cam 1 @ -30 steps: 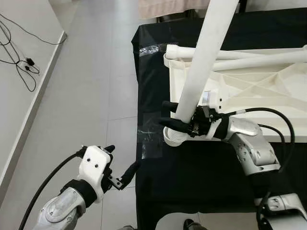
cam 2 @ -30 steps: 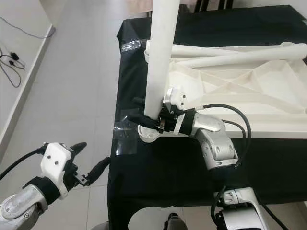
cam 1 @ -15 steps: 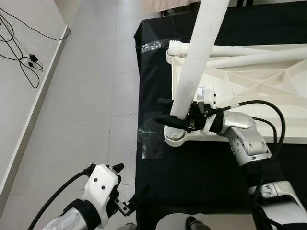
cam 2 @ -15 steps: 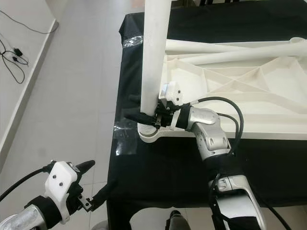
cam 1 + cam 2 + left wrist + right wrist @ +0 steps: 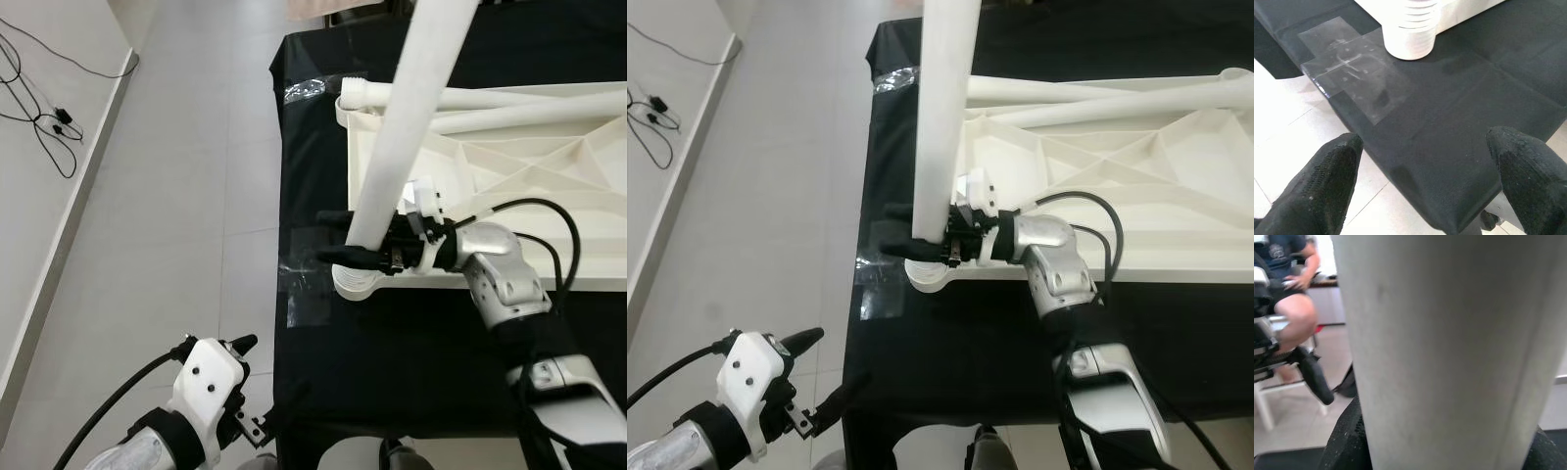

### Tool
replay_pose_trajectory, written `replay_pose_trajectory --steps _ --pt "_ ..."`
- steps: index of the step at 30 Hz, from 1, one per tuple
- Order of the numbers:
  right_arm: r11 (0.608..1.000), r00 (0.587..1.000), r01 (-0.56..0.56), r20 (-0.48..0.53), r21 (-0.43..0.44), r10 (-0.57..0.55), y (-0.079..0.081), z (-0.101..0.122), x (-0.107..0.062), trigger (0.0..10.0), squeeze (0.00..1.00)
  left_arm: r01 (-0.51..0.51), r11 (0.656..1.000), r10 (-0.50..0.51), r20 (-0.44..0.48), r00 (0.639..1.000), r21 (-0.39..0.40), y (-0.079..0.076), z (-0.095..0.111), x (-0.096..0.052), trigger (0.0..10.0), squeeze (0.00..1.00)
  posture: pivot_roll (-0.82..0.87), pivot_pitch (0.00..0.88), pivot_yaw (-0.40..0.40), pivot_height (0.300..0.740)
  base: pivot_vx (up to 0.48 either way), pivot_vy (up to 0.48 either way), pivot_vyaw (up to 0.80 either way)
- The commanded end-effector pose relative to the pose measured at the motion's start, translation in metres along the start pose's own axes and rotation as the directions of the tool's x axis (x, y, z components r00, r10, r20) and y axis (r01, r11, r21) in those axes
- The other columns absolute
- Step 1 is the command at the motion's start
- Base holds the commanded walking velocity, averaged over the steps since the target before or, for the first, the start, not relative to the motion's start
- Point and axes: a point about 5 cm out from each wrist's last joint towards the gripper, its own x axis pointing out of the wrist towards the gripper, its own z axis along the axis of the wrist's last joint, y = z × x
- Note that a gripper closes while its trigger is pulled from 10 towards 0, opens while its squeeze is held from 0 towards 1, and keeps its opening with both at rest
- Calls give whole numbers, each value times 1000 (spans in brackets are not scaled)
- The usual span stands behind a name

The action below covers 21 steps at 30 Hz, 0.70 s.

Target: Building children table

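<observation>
Right now the right gripper (image 5: pixel 364 251) is clamped around the white table leg (image 5: pixel 404 137) near its lower end, holding it upright over the round socket (image 5: pixel 355 280) at the corner of the upside-down tabletop (image 5: pixel 1136 196) — lined up, by the look of it, so the leg can seat or screw in. That tabletop lies on the black cloth (image 5: pixel 392 352), its socket corner near the cloth's left edge, beside a patch of clear tape (image 5: pixel 1352 68). Two more legs (image 5: pixel 509 96) rest along the far rim. The left gripper (image 5: pixel 828 377) hangs low with fingers (image 5: pixel 1327 171) spread, gripping nothing — off the near-left corner. A seated person (image 5: pixel 1290 293) waits beyond.
</observation>
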Motion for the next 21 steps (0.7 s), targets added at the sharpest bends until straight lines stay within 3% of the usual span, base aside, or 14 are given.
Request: replay_pose_trajectory --steps 1,4,6,9,15,21 --pt "995 996 -79 -42 54 81 8 -15 8 10000 0 10 1000 -9 -31 999 13 -1 -3 -3 10000 0 102 291 110 740 0 0 0" --pt "993 993 -109 -46 43 111 5 -11 11 10000 0 12 1000 -11 -31 999 13 -1 -3 -3 10000 0 104 292 110 740 0 0 0" --pt "970 968 -243 -61 21 244 5 -3 21 10000 0 15 1000 -15 -33 999 12 -4 -2 -7 10000 0 127 308 104 740 0 0 0" --pt "949 946 -315 -78 12 315 5 2 28 10000 0 15 1000 -15 -36 999 10 -5 -1 -10 10000 0 133 314 104 740 0 0 0" --pt "938 934 -346 -87 10 345 4 7 33 10000 0 16 1000 -15 -40 999 8 -7 -1 -12 10000 0 140 319 101 740 0 0 0" --pt "924 921 -381 -108 -36 375 -7 19 50 10000 0 18 1000 -19 -56 998 -8 -14 -1 -20 10000 0 161 335 93 740 0 0 0"
